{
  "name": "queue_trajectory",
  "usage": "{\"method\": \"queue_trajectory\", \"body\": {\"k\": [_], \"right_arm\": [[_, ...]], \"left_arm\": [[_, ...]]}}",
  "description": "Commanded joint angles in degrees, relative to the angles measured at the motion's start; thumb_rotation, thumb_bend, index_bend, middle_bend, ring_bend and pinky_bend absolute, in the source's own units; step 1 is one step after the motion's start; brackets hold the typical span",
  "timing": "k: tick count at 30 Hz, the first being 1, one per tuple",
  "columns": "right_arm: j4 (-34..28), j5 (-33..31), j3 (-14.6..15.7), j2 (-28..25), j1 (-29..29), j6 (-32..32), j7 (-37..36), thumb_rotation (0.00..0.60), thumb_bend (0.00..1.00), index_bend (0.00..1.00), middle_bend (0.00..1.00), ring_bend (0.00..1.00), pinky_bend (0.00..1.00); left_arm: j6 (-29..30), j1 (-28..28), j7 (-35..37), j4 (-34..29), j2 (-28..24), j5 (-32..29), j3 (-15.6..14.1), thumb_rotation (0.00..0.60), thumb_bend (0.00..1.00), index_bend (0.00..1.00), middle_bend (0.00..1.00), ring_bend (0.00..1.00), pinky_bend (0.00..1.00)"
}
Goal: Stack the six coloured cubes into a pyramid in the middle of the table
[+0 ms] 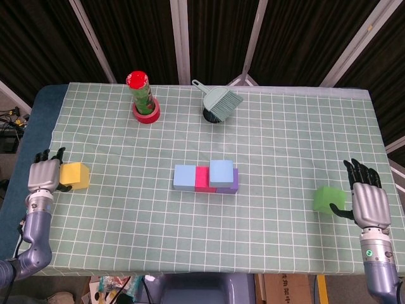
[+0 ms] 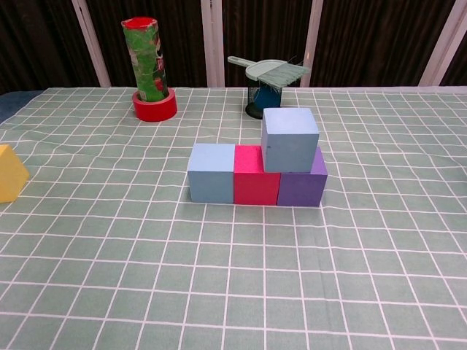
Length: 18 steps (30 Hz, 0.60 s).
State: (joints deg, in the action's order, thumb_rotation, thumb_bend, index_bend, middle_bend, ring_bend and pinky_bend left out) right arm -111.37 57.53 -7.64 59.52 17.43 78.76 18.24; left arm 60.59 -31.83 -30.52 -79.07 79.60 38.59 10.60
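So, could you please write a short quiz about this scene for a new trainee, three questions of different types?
1. True or false: the upper light blue cube rests across the pink cube and the purple cube.
2. Which cube sits at the left robot hand? A) green B) yellow C) purple
3. Fill in: the green cylinder stands inside a red ____.

Key
1. True; the light blue base cube has nothing on it.
2. B, the yellow cube; the green cube is at the right robot hand.
3. tape roll.
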Motion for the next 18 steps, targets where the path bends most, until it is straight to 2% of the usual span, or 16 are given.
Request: {"method": "queue_trajectory", "body": {"k": [1, 9, 13, 18], "right_arm": [[-0.04, 0.12, -0.05, -0.07, -0.12, -0.14, 0.02, 0.6, 0.21, 0.0, 0.0, 0.0, 0.0], [-0.23, 0.4, -0.3, -0.04, -0.4, -0.3, 0.2, 0.6, 0.21, 0.0, 0.0, 0.0, 0.0], [-0.26, 0.56, -0.24, 0.08, -0.56, -0.38, 0.46, 0.6, 0.21, 0.0, 0.0, 0.0, 0.0], [-0.28, 0.69, -0.34, 0.2, -0.75, -0.3, 0.71, 0.6, 0.21, 0.0, 0.0, 0.0, 0.0]], "left_arm": [[0.01, 0.03, 0.33, -0.07, 0.04, 0.32, 0.04, 0.6, 0.14, 0.0, 0.28, 0.0, 0.0], [0.64, 0.18, 1.29, -0.3, 0.1, 1.27, 0.27, 0.6, 0.14, 0.0, 0.27, 0.0, 0.0], [0.28, 0.17, 2.23, -0.13, 0.41, 1.64, 0.48, 0.6, 0.23, 0.0, 0.27, 0.0, 0.0], [-0.24, 0.12, 2.63, -0.27, 0.57, 2.94, -0.08, 0.6, 0.27, 0.0, 0.26, 0.0, 0.0]]}}
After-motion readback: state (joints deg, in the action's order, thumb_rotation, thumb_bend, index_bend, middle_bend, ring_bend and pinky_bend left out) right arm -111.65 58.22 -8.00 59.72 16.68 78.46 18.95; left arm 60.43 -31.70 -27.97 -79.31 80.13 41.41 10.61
